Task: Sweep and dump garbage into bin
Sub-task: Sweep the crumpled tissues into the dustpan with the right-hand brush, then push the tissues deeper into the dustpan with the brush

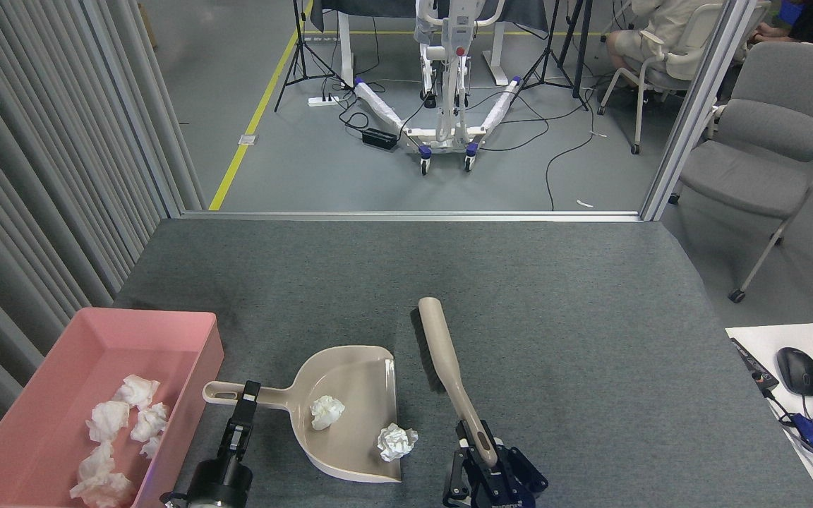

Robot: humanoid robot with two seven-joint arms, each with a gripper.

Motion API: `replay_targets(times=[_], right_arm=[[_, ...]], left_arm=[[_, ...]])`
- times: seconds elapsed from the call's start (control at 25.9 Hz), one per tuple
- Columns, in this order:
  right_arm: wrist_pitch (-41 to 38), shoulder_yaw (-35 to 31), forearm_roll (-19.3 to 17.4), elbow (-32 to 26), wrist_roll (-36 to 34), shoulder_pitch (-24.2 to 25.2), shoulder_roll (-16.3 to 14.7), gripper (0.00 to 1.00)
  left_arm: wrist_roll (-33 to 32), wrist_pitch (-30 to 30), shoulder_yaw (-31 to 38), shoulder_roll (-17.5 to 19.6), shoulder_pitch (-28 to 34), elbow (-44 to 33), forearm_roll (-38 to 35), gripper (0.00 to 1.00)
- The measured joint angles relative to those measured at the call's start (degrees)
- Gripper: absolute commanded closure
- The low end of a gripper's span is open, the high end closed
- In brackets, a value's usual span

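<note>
From the head view, the left gripper [245, 396] is clamped on the handle of the beige plastic dustpan [350, 416], which lies flat on the grey carpeted table [555, 317]. One crumpled white tissue wad [326, 411] sits inside the pan and a second wad [396, 442] rests on its open lip. The right gripper [485, 458] grips the beige hand brush [445, 360] just right of the pan, while the shallow pink plastic bin [188, 331] at the left holds more tissue wads [121, 430].

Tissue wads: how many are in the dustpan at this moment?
2. One wad lies in the middle of the dustpan; the other wad sits at its open front edge, partly over the lip.
</note>
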Motion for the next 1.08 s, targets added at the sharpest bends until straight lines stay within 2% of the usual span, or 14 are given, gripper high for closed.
replay_targets(times=[0.23,0.46,1.08], right_arm=[[-1.39,-2.66,-0.48,-1.82,0.68,5.4,-1.72,1.0],[-2.02,-1.78,-1.7,-2.27,0.86,7.61,-1.81,1.0],[-0.72,11.37,-3.15,-0.5,1.64,6.84,0.78,1.0]], left_arm=[[0.36,0.04,-0.17,0.04,0.16,-0.66,1.86,0.93],[0.42,-0.14,-0.45,0.03,0.18,-0.88,2.06,0.93],[0.3,-0.58,-0.64,-0.69,0.67,-1.04,2.08,0.93]])
